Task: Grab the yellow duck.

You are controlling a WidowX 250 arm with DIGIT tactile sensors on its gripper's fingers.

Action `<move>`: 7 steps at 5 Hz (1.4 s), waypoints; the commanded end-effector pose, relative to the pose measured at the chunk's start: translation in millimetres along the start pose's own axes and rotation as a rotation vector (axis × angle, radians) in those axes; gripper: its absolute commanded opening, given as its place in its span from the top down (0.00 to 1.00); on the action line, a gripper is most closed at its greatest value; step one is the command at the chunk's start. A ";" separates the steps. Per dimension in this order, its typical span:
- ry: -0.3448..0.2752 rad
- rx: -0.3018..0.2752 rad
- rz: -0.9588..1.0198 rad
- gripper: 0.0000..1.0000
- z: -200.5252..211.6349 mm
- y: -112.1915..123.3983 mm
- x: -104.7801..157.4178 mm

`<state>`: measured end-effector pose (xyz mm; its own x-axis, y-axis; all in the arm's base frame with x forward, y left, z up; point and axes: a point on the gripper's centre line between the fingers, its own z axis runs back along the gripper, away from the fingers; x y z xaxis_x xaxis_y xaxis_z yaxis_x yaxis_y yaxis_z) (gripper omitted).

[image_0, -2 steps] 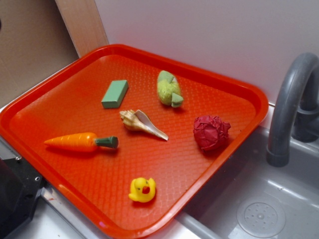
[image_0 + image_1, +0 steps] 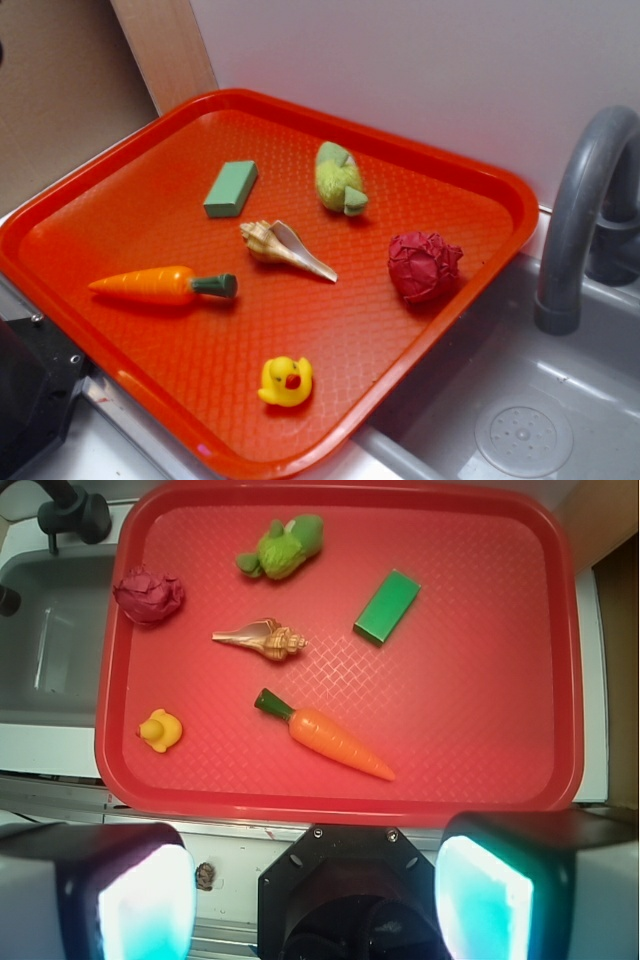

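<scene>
The yellow duck [image 2: 286, 382] is a tiny yellow toy with a red-orange beak. It sits upright near the front edge of the red tray [image 2: 130, 230]. In the wrist view the duck [image 2: 160, 730] is at the tray's [image 2: 480, 730] lower left. My gripper [image 2: 315, 895] is high above the near side of the tray, well back from the duck. Its two fingers stand wide apart with nothing between them. The gripper does not show in the exterior view.
On the tray lie a carrot [image 2: 165, 285], a seashell [image 2: 285, 250], a green block [image 2: 230, 188], a yellow-green lumpy vegetable [image 2: 340, 178] and a crumpled dark red ball [image 2: 424, 265]. A grey sink [image 2: 520, 400] with a faucet [image 2: 580, 220] is at the right. The black robot base [image 2: 30, 390] is at the lower left.
</scene>
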<state>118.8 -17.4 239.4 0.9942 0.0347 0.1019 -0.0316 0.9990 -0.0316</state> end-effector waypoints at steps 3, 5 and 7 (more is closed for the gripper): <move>-0.153 0.023 -0.831 0.00 -1.1 -79.0 49.4; -0.096 -0.045 -1.330 0.00 -43.0 -102.4 23.8; -0.044 -0.042 -1.346 0.00 -111.1 -102.0 31.2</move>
<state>172.6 -124.2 128.1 0.2547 -0.9634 0.0838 0.9632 0.2605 0.0669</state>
